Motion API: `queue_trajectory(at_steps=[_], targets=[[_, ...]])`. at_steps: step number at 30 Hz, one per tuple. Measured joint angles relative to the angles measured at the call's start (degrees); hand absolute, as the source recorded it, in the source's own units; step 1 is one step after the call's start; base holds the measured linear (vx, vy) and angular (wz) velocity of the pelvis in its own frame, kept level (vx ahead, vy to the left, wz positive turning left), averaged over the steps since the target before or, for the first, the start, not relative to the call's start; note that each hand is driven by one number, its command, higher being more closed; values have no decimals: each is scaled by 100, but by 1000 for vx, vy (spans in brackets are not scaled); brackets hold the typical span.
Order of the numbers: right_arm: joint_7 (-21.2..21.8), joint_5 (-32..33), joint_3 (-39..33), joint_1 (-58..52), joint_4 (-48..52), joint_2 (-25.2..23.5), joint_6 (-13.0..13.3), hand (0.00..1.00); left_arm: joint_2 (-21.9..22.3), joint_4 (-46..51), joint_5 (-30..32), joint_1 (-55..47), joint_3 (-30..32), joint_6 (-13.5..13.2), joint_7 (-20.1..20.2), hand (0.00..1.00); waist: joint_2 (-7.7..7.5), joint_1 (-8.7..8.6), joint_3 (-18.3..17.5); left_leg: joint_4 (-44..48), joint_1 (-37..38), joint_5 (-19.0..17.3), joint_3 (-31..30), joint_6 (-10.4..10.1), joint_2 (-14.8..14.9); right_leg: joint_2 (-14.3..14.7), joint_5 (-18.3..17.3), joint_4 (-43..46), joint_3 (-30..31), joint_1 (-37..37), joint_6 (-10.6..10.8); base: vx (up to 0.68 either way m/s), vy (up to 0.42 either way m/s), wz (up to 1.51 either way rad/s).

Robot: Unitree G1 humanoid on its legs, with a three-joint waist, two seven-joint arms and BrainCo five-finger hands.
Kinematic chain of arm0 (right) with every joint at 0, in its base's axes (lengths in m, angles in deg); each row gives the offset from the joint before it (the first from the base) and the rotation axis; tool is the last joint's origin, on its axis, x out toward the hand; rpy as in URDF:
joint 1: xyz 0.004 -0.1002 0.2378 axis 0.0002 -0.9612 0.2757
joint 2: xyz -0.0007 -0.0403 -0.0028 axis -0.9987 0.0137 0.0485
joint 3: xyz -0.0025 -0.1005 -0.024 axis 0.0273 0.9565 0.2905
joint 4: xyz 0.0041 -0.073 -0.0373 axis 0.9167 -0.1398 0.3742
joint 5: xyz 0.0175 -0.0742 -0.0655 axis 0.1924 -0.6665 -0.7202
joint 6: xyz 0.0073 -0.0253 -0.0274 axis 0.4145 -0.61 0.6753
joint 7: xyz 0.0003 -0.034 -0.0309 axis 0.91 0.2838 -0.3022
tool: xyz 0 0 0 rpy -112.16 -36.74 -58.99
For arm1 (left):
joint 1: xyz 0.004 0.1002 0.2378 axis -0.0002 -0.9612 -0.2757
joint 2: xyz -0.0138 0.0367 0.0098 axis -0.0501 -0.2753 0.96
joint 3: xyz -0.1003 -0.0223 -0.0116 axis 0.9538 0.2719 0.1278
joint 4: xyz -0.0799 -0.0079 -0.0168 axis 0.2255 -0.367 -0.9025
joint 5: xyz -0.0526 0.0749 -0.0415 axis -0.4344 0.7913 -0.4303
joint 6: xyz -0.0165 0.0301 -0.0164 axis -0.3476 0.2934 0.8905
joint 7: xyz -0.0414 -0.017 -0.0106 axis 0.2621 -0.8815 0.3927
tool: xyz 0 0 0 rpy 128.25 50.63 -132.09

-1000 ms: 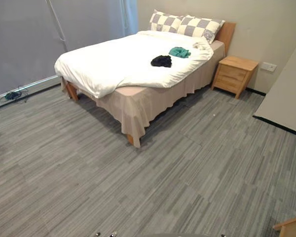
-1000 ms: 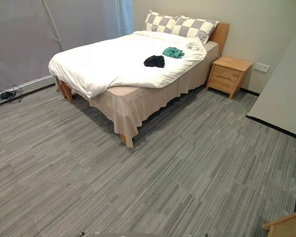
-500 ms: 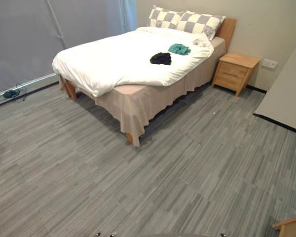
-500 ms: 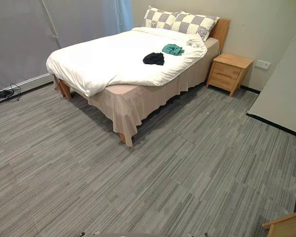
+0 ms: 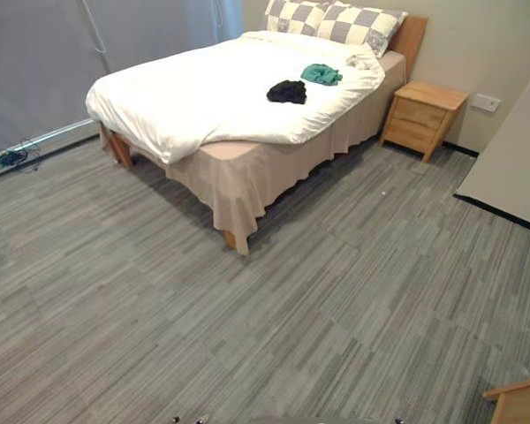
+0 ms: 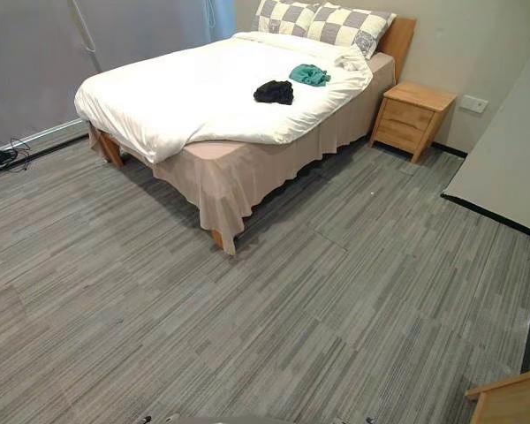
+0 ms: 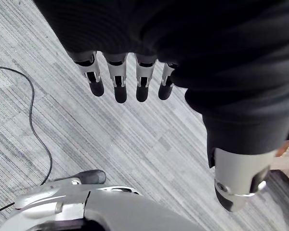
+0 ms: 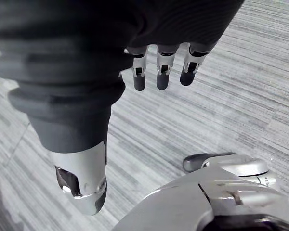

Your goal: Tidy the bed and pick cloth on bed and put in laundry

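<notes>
Barely begun; black cloth point(image 5: 287, 91) and teal cloth point(image 5: 321, 74) lying on the bed point(image 5: 274, 168), duvet point(image 5: 185, 97) askew; left hand point(image 7: 119, 82) and right hand point(image 8: 163, 72) slack-fingered, holding nothing, above the floor point(image 5: 336, 291).

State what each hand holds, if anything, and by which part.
Nothing is held. The left hand and right hand are open above the floor; the black cloth and green cloth lie on the bed.

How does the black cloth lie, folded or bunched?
Bunched: the black cloth sits in a crumpled heap on the white duvet.
</notes>
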Motion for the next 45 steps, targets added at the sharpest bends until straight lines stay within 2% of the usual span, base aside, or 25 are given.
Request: queue_trajectory(at_steps=[3,5,7,8,10,13,15,17,19,21,22,23,26,28,30,33,35,37,38,39,40,41,42,43,45], targets=[[47,-47,-13,124,2,5,-4,0,-7,-3,-1,32,-35,2,1,0,1,8,29,1,-140,-20,79,28,-1,-21,-261,570,41,-411,56,2,-34,-11],[56,-53,-48,177,7,1,-3,0,-49,-52,-2,112,-102,5,7,0,-11,8,148,-1,-70,-176,118,105,-34,-132,-618,1735,1,-879,505,-3,-19,-12],[65,-53,-66,211,26,-14,4,0,-73,-55,-5,104,-104,5,7,0,-40,23,212,-2,80,-268,196,142,-55,-248,-618,3227,-29,-1523,683,-43,6,-19],[65,-52,-84,216,37,-12,14,0,-92,-54,-5,109,-102,9,5,0,23,9,246,-2,139,-293,201,168,-60,-318,-592,3687,-71,-1716,742,0,0,0],[91,-52,-235,122,113,-136,80,0,-163,-61,-6,137,-98,27,22,0,-96,-131,248,1,288,-373,52,200,-26,-691,-851,4479,-481,-2141,655,69,3,29],[108,-41,-306,58,105,-148,90,0,-167,-195,-5,352,-38,49,27,0,-60,-187,281,36,254,-439,-199,110,229,-792,-864,3300,-666,-2382,582,201,-83,36],[114,-41,-316,51,102,-145,86,0,-166,-233,-2,532,33,56,26,0,-41,-251,312,38,213,-563,-337,-82,441,-776,-144,1561,-657,-2491,564,326,-188,26],[124,-37,-325,31,99,-175,86,0,-177,-238,3,649,195,56,25,0,-104,-332,343,39,287,-730,-395,-277,517,-920,495,514,-588,-2681,805,320,-214,16],[161,-42,-418,-37,100,-188,75,0,-181,-297,5,782,437,51,27,0,-196,-364,394,191,494,-1091,-470,-429,548,-1131,638,416,-449,-2845,922,484,-413,23],[182,-55,-540,-184,96,-136,-7,0,-38,-285,9,799,626,34,29,0,-68,-397,394,246,784,-1438,-563,-337,792,-992,965,1221,-448,-3020,757,482,-435,25],[186,-62,-609,-255,126,-91,-26,0,133,-286,9,674,702,25,31,0,260,-453,289,483,849,-1565,-581,-109,1096,-725,777,1858,-495,-3219,596,570,-483,1],[198,-110,-690,-152,115,7,-33,0,252,-230,5,660,796,-8,57,0,415,-447,273,1460,462,-1399,-518,-280,1333,-523,638,2087,-511,-3222,329,567,-510,-9],[181,-103,-551,-24,130,26,-20,0,236,-87,-32,667,844,-5,76,0,414,-440,373,4746,-786,-410,-677,-557,1801,-125,311,1702,-596,-2372,-161,680,-493,-23],[149,-89,-241,-21,120,96,-29,0,207,50,-139,667,835,-7,80,0,358,-287,457,6211,-1202,-529,-648,-598,1909,172,213,1250,-486,-1551,-362,674,-364,-40],[144,-82,-19,81,113,92,-23,0,156,239,-273,669,788,-22,71,0,204,-128,514,6585,-1580,-746,-435,-565,1781,276,134,877,-317,-937,-487,620,-277,-52],[145,-84,2,502,43,86,-12,0,127,356,-368,669,788,-114,24,0,66,37,641,5421,-2240,-1262,-23,-664,1195,151,112,342,-3,-215,-497,521,-88,-65],[145,-102,0,595,20,80,25,0,122,349,-385,672,707,-114,9,0,-9,101,673,3756,-2334,-1222,342,-641,797,-79,1,61,20,151,-344,437,37,-32],[148,-164,11,439,83,141,85,0,94,239,-376,641,432,-113,14,0,171,128,636,1970,-2366,-448,1413,-379,671,-83,-347,-194,-62,654,-175,500,118,10],[151,-176,16,403,129,173,85,0,107,221,-374,601,394,-112,22,0,225,129,625,1867,-2361,-262,1736,-178,703,-41,-486,-168,-87,775,-137,551,201,11],[145,-260,40,360,117,107,75,0,91,208,-372,476,416,-92,43,0,122,181,565,2110,-2309,34,1936,797,653,-129,-858,73,-68,937,-43,584,221,25],[160,-332,142,261,112,27,87,0,-53,147,-372,384,408,-62,34,0,-169,130,455,2187,-2293,-264,1885,888,384,-349,-1001,540,-181,833,98,586,210,33],[166,-365,192,238,113,9,88,0,-70,124,-373,378,402,-46,35,0,-216,139,424,2137,-2257,-324,1801,940,283,-422,-1020,998,-215,676,137,613,207,68],[170,-396,210,286,76,-23,83,0,-72,121,-373,368,400,-46,36,0,-228,147,424,1956,-2095,-356,1593,898,120,-486,-879,2167,-318,221,584,733,278,100],[183,-401,145,319,-2,-34,89,0,-82,128,-374,371,364,-38,35,0,-207,122,431,1746,-1880,-375,1165,868,-27,-542,-402,3598,-253,-390,1572,720,278,123],[190,-416,116,312,22,-24,98,0,-151,117,-375,372,120,11,35,0,-197,83,462,1455,-1333,-414,641,838,-241,-652,-567,4877,-231,-842,1511,548,153,159]])
